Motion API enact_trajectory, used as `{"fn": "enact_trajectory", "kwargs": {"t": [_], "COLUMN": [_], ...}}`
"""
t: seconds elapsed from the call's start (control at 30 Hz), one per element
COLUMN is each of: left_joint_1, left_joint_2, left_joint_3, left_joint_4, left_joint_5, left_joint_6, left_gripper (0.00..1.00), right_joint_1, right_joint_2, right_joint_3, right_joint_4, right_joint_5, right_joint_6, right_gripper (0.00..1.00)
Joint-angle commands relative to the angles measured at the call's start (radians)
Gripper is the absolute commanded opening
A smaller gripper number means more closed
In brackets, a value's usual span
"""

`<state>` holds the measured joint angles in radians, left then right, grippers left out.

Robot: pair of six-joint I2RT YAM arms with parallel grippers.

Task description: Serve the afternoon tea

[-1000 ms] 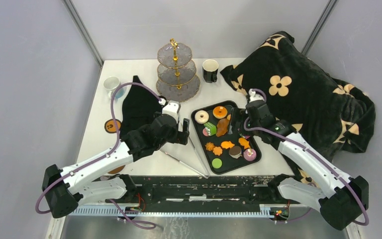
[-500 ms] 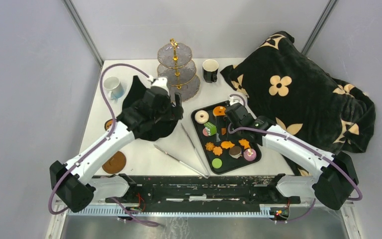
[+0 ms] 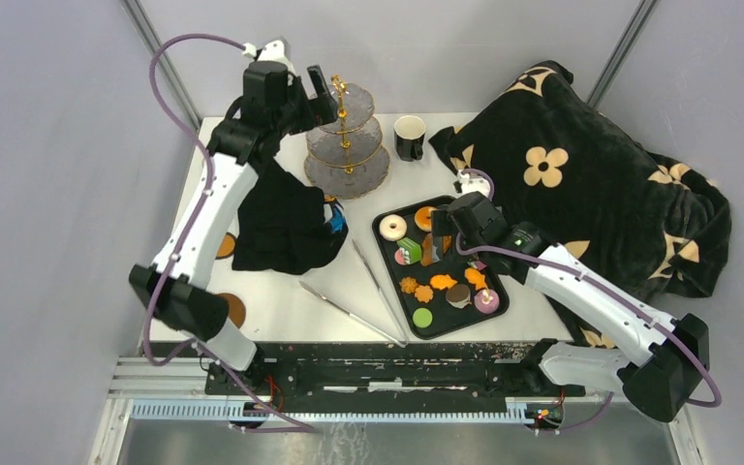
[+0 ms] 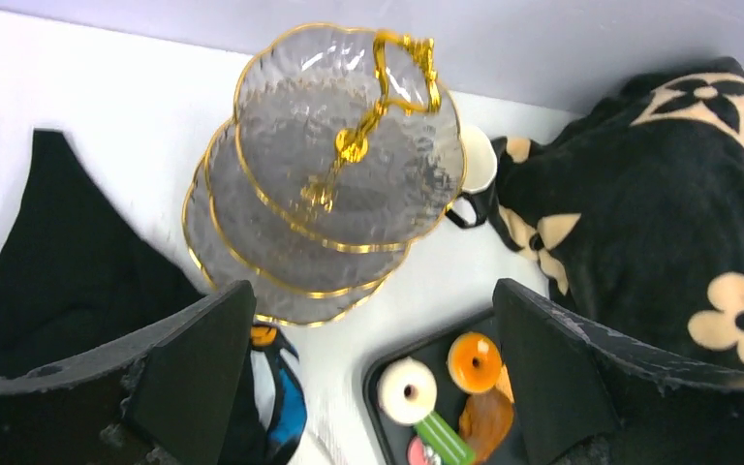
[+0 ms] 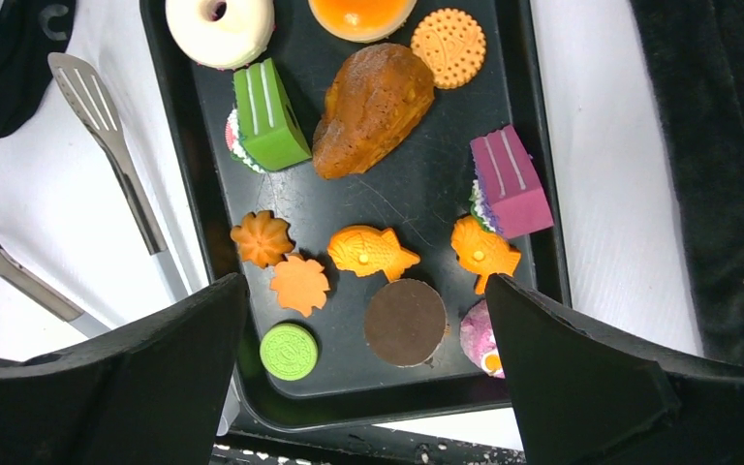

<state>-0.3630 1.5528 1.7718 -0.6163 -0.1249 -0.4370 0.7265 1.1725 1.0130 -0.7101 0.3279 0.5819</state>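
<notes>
The afternoon tea lies on a black tray (image 3: pixel 380 232): a white donut (image 4: pixel 408 389), an orange donut (image 4: pixel 474 361), a green slice (image 5: pixel 269 116), a brown cake (image 5: pixel 373 97), a purple slice (image 5: pixel 511 182), orange cookies (image 5: pixel 370 252), a green disc (image 5: pixel 289 351) and a brown disc (image 5: pixel 405 322). A glass three-tier stand (image 3: pixel 347 140) with gold rims is bare. My left gripper (image 3: pixel 320 89) hangs open high beside the stand's top, nothing in it. My right gripper (image 3: pixel 443 232) is open above the tray's far half, holding nothing.
A pair of metal tongs (image 3: pixel 368 291) lies left of the tray. A black cloth (image 3: pixel 286 223) lies left of those. A black mug (image 3: pixel 409 136) stands right of the stand. The black flowered blanket (image 3: pixel 591 184) fills the right side. Brown coasters (image 3: pixel 225 245) sit at the left edge.
My left arm rose from low over the table middle to the back, above the stand. My right gripper barely moved over the tray. Both stayed open.
</notes>
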Motion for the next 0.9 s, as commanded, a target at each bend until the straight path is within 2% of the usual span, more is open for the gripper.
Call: {"fn": "enact_trajectory", "kwargs": {"t": [0.0,0.23,0.37,0.63,0.87], "left_joint_1": [0.008,0.004,-0.044,-0.15,-0.172], "left_joint_2": [0.145,0.371,0.462,0.572,0.603], "left_joint_3": [0.189,0.488,0.596,0.656,0.65], "left_joint_4": [0.002,0.018,0.019,0.006,0.011], "left_joint_5": [0.036,-0.011,-0.171,-0.48,-0.571], "left_joint_6": [0.054,0.062,0.119,0.229,0.236], "left_gripper": [1.0,1.0,0.98,0.82,0.63], "right_joint_1": [0.001,0.001,0.001,0.001,0.001], "right_joint_2": [-0.049,-0.045,-0.017,0.002,0.012], "right_joint_3": [0.018,0.011,0.029,0.037,0.033], "right_joint_4": [-0.02,-0.02,-0.03,-0.026,-0.032], "right_joint_5": [0.046,0.034,0.027,0.033,0.041], "right_joint_6": [0.025,0.034,0.032,0.016,0.008], "right_gripper": [1.0,1.0,1.0,1.0,1.0]}}
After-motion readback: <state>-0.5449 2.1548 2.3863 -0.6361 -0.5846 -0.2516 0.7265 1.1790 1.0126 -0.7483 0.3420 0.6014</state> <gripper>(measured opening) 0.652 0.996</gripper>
